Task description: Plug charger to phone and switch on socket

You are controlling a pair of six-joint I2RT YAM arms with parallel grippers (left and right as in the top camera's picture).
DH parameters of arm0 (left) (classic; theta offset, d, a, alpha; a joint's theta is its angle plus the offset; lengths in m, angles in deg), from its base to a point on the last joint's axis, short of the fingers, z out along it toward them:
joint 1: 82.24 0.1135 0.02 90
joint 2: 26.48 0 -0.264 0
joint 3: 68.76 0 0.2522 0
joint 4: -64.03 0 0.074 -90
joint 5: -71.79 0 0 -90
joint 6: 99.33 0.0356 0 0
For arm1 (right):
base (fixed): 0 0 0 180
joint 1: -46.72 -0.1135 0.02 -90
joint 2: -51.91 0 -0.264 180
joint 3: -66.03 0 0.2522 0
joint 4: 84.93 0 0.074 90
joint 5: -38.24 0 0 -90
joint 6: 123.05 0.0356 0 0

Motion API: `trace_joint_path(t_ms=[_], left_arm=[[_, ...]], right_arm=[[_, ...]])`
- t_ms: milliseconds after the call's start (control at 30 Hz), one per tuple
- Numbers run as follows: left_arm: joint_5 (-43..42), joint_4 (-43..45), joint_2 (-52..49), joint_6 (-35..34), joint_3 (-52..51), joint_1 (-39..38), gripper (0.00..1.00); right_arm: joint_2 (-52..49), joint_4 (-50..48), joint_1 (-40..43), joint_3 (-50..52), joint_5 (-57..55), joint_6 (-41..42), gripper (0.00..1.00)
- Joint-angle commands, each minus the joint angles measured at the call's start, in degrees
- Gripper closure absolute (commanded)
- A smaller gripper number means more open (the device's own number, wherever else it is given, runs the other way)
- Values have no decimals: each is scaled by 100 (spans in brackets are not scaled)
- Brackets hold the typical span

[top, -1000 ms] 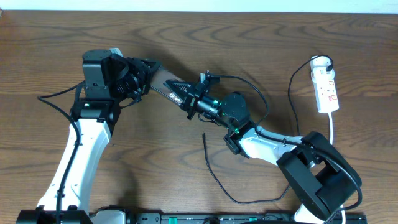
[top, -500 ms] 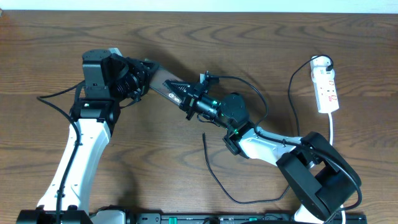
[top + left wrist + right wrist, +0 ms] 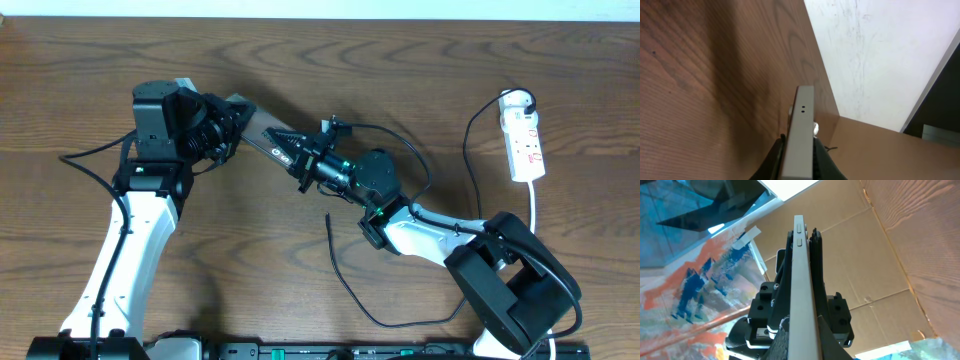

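Note:
The phone point(image 3: 266, 134), a brown-bronze slab, is held off the table between both arms. My left gripper point(image 3: 232, 120) is closing on its left end and my right gripper point(image 3: 299, 158) is shut on its right end. In the left wrist view the phone point(image 3: 802, 125) stands edge-on between the jaws point(image 3: 799, 167). The right wrist view shows the same, the phone point(image 3: 800, 275) edge-on in the jaws point(image 3: 802, 335). The charger cable point(image 3: 345, 280) lies loose on the table, its plug tip point(image 3: 328, 217) below the right gripper. The white socket point(image 3: 526, 140) lies at the far right.
The socket's white cord point(image 3: 537, 205) runs down toward the right arm's base point(image 3: 510, 290). A black lead point(image 3: 468, 150) curves from the socket's top end toward the right arm. Thicker robot cables trail left of the left arm point(image 3: 85, 165).
Almost nothing has moved. The phone's left corner shows slightly more beside the left gripper. The left gripper, partly open before, is closing on the phone; the right stays shut on it.

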Motion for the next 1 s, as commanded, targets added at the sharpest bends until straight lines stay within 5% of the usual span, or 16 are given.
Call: trace_joint_path(t_ms=[0, 500, 633, 667, 967], left_arm=[[33, -2, 2, 11, -35, 9, 92], [55, -2, 2, 11, -35, 11, 92], [52, -4, 2, 13, -35, 11, 92], [52, -4, 2, 15, -35, 11, 94], [48, -66, 2, 57, -33, 105, 92]], right_arm=[[48, -92, -120, -74, 247, -299, 99], [48, -87, -118, -74, 223, -299, 95], [48, -87, -114, -74, 225, -299, 76], [48, -87, -114, -74, 225, -299, 57], [48, -90, -107, -74, 227, -299, 1]])
